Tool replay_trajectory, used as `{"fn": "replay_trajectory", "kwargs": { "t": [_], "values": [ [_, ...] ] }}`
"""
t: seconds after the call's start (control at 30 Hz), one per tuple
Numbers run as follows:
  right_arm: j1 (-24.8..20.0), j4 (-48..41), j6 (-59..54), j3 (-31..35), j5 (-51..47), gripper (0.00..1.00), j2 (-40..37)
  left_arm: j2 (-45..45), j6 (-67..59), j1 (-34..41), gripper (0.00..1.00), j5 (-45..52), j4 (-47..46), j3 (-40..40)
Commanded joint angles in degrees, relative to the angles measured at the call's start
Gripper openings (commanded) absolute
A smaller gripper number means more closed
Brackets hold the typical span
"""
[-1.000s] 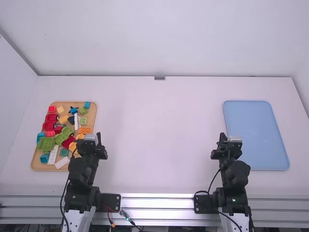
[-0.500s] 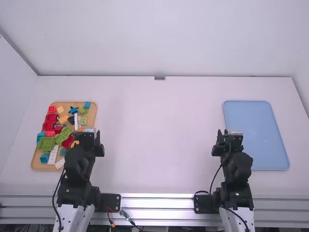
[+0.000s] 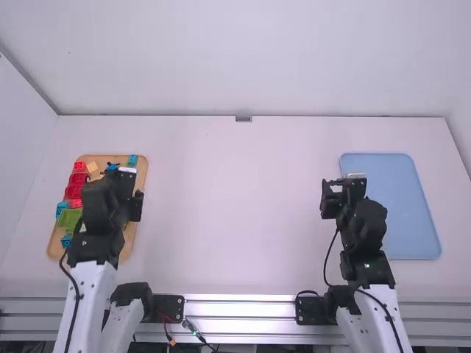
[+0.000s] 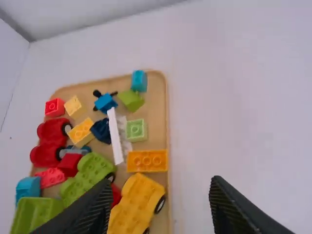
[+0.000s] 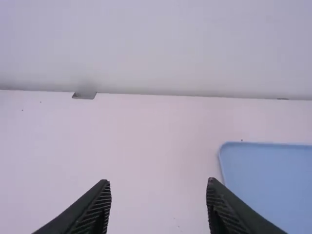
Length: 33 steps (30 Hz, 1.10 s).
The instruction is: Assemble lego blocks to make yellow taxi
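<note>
Left jaws spread, empty, over block tray (image 4: 156, 109) at nine o'clock, likely to fetch yellow wheeled base (image 4: 138, 198); right jaws parted near blue tray (image 3: 408, 220), three o'clock, perhaps finished-taxi spot

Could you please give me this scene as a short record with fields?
left gripper: open, above the tan tray
right gripper: open, near the blue tray's left edge
tan tray: holds loose blocks in several colours
yellow wheeled piece: in the tan tray, beside the orange block
blue tray: on the table's right side
taxi: not yet assembled
</note>
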<state>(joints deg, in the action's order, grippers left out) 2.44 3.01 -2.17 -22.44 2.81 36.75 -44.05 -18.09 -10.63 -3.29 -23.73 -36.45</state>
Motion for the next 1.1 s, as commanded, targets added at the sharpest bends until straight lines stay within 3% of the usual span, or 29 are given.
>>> {"fn": "replay_trajectory", "kwargs": {
  "t": [0.0, 0.53, 1.07],
  "values": [
    [0.9, 0.7, -1.1, -4.1, 0.6, 0.57, 3.4, -5.8, -8.4, -2.0, 0.57, -0.6, -2.6, -5.1],
    [4.3, 7.0, -1.3, -17.0, 2.4, 0.85, 23.4, -41.4, -32.9, -14.8, 0.86, 1.7, -22.5, -29.3],
    [7.2, 10.0, -0.6, -23.1, 3.1, 0.99, 32.7, -54.9, -44.4, -18.9, 0.99, 5.5, -20.0, -31.7]
  ]
}}
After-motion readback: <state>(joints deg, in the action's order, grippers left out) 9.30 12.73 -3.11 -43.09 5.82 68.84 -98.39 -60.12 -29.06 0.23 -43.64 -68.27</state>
